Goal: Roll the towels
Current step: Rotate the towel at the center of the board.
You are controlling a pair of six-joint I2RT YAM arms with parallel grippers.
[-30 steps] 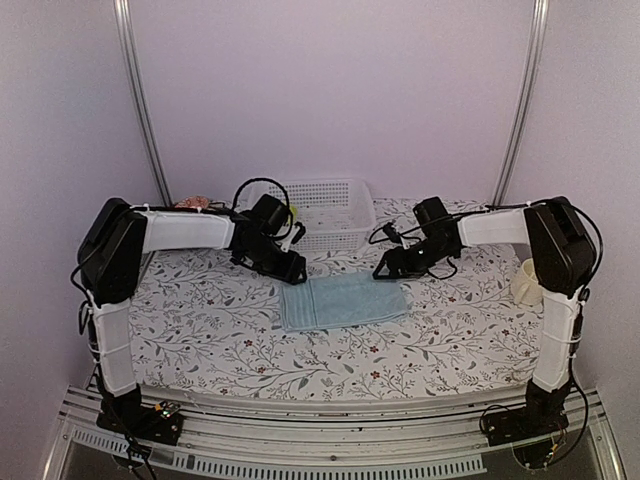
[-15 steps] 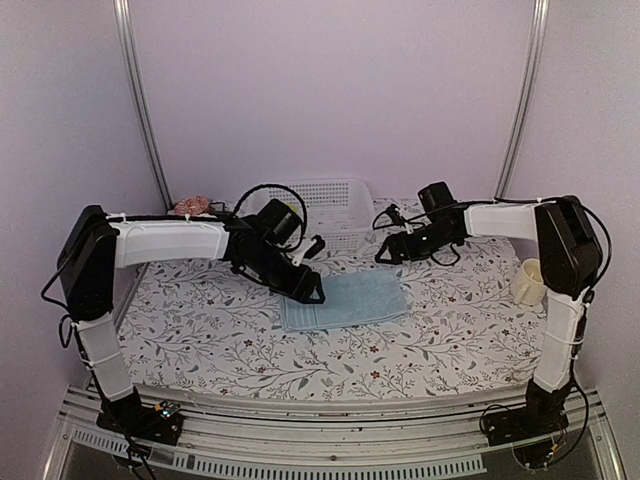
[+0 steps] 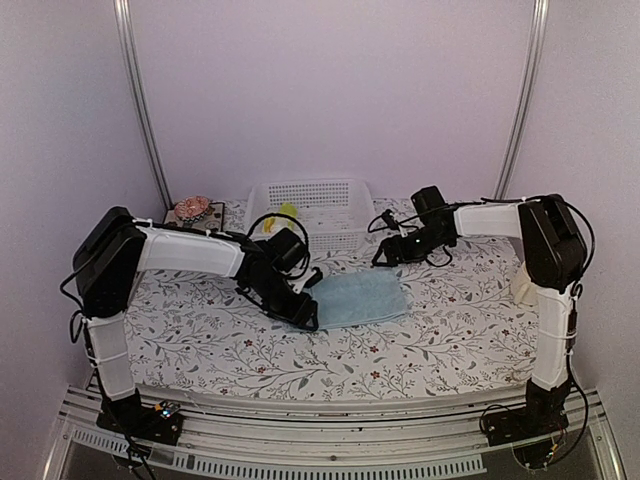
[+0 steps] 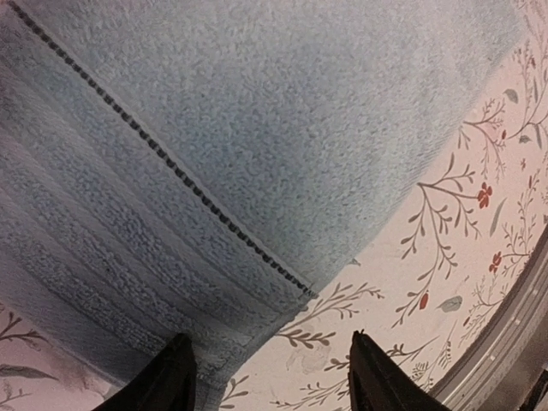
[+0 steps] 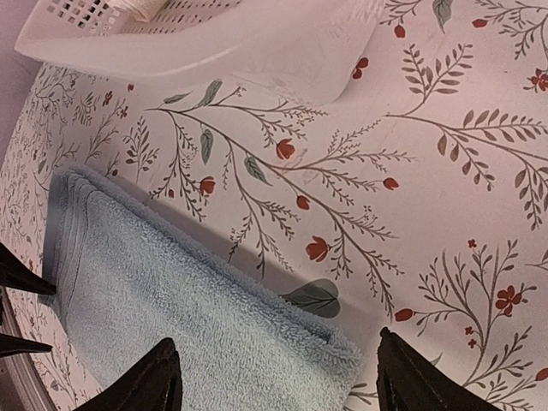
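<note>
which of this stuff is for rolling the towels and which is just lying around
For the job: light blue towel, yellow-green towel, left gripper, right gripper.
Just lying about: white perforated basket, cream cup, pink object at back left.

Top cam sits up high on the near side, facing the pale back wall [image 3: 330,90], far enough out to catch the whole floral-print table cover [image 3: 200,340]. Left wrist cam is jammed right up against the pale blue terry towel [image 4: 257,128], while the right wrist one hangs a bit further back over a towel [image 5: 188,334] corner and the white perforated plastic basket [image 5: 214,43]. All three share that towel [image 3: 360,297]; the basket [image 3: 310,205] only shows in top and right wrist.
</note>
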